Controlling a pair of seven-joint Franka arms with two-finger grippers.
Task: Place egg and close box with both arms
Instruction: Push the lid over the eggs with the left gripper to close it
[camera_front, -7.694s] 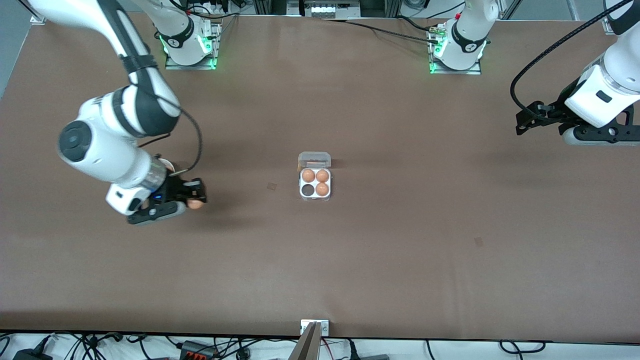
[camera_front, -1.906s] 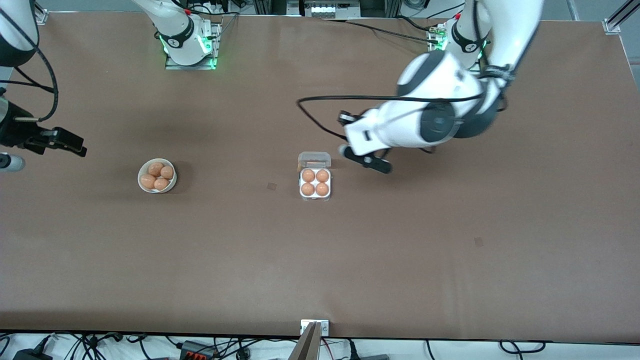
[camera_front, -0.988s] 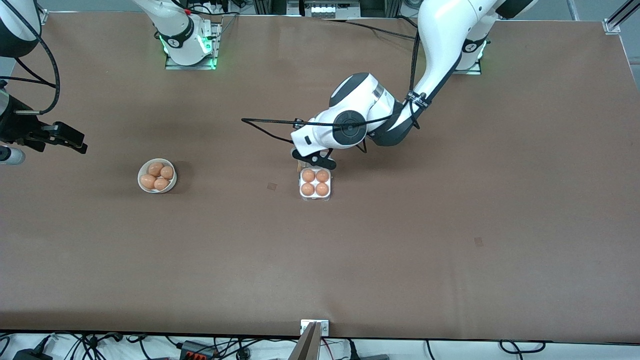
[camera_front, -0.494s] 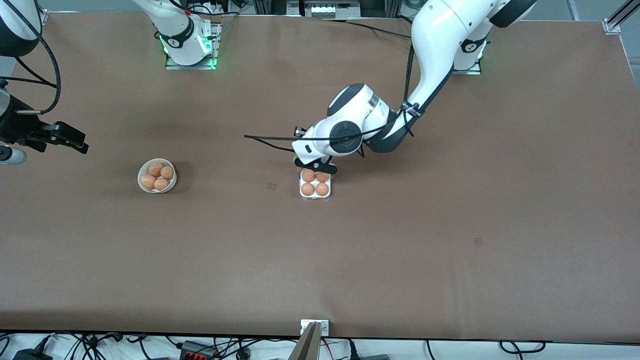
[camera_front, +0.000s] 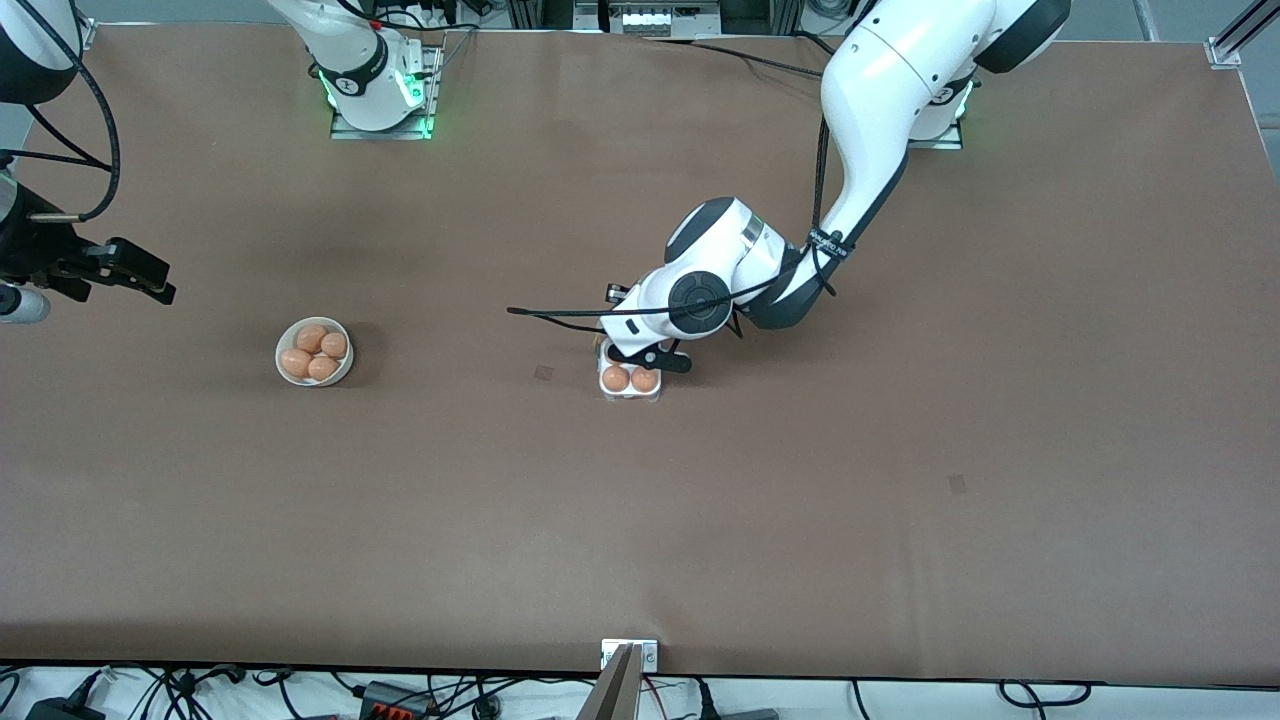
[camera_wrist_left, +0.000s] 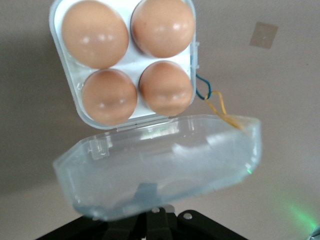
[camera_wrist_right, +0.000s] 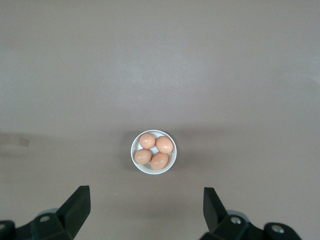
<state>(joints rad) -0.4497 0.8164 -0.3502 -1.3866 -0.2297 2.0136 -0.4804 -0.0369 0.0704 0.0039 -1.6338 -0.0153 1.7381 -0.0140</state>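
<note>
Box (camera_wrist_left: 140, 75) holding 4 eggs, left gripper (camera_front: 652, 357) against half-raised lid (camera_wrist_left: 165, 162) (right gripper (camera_wrist_right: 145, 210) waits)

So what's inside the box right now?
The box holds four eggs, one per cell, seen in the left wrist view. In the front view the left gripper covers the two farther eggs. The lid is half raised.
</note>
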